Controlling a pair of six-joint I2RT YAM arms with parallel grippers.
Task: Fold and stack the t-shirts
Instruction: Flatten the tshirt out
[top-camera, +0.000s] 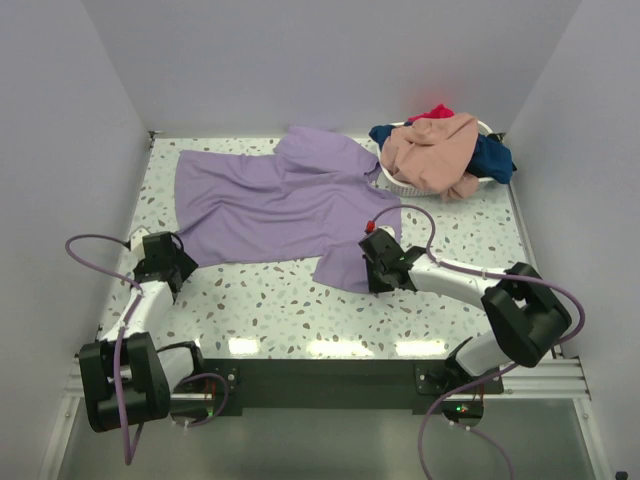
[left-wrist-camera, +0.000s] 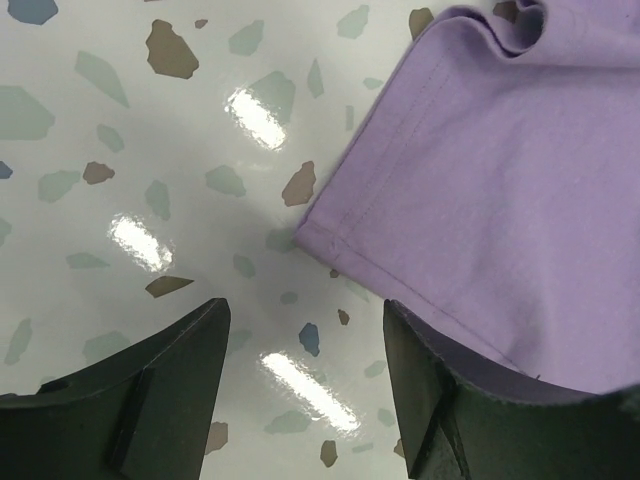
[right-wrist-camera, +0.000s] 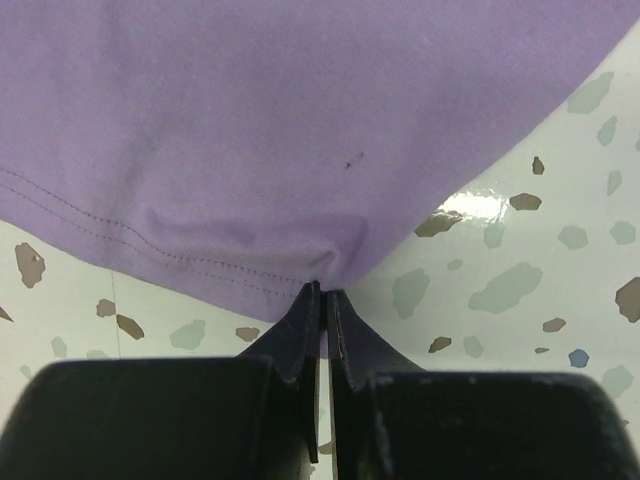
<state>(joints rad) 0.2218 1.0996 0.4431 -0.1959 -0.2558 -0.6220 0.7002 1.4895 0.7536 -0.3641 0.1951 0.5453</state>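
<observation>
Left tool (top-camera: 166, 262) stands at the left side of the table (top-camera: 280, 305), low over the surface, at the lower left corner of the lavender t-shirt (top-camera: 280, 205). In the left wrist view the left tool (left-wrist-camera: 305, 310) has its jaws spread wide with nothing between them. The stitched corner of the lavender t-shirt (left-wrist-camera: 500, 200) lies just ahead of the gap, and one finger (left-wrist-camera: 450, 400) overlaps the cloth's edge. Whether it touches the cloth cannot be told.

The lavender t-shirt is spread mostly flat across the middle of the table, with some wrinkles, one sleeve towards the far edge and the other towards the near edge.

Right tool (top-camera: 374, 272) sits at the shirt's lower right corner. In the right wrist view the right tool (right-wrist-camera: 322, 290) has its jaws pressed together on the hem of the lavender t-shirt (right-wrist-camera: 300, 120), and the fabric puckers at the pinch.

White basket (top-camera: 400, 185) stands at the far right of the table, just beside the lavender shirt. Peach t-shirt (top-camera: 435, 150) is heaped on top, navy t-shirt (top-camera: 495, 155) hangs over the rim, and red t-shirt (top-camera: 435, 112) shows behind.
</observation>
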